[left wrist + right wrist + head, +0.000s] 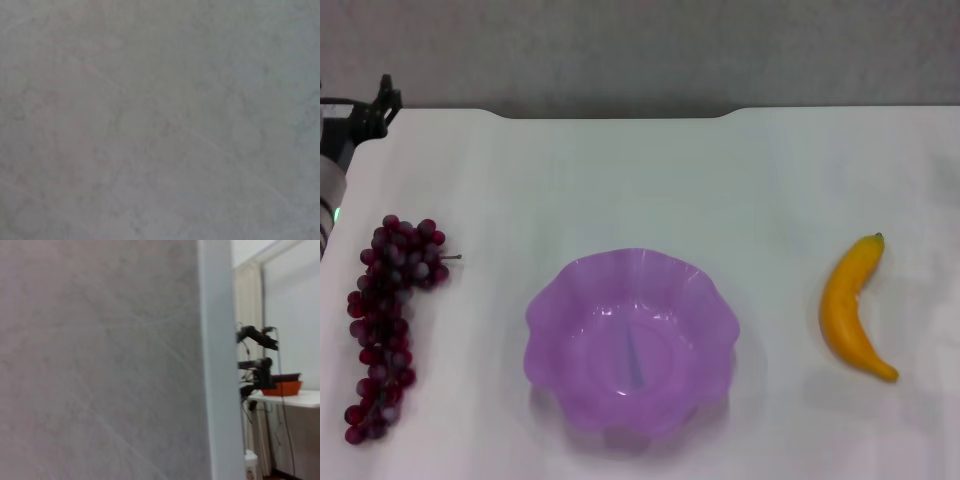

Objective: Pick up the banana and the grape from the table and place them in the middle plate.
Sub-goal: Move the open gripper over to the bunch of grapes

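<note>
Left claw (382, 100) (far-left edge) beyond the grape (390, 322)

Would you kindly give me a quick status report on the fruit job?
Left arm parked at table's far left edge; right arm unseen. Grapes left, banana right, plate between, empty. Nothing blocking.

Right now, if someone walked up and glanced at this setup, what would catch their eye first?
Probably the translucent light purple scalloped plastic dish, empty at the middle of the plain white table. Next, the long bunch of dark red-purple grapes lying to the robot's left of it and the curved yellow-orange banana to its right, both clear of the dish. Only part of the left arm shows, at the table's far left edge.
</note>
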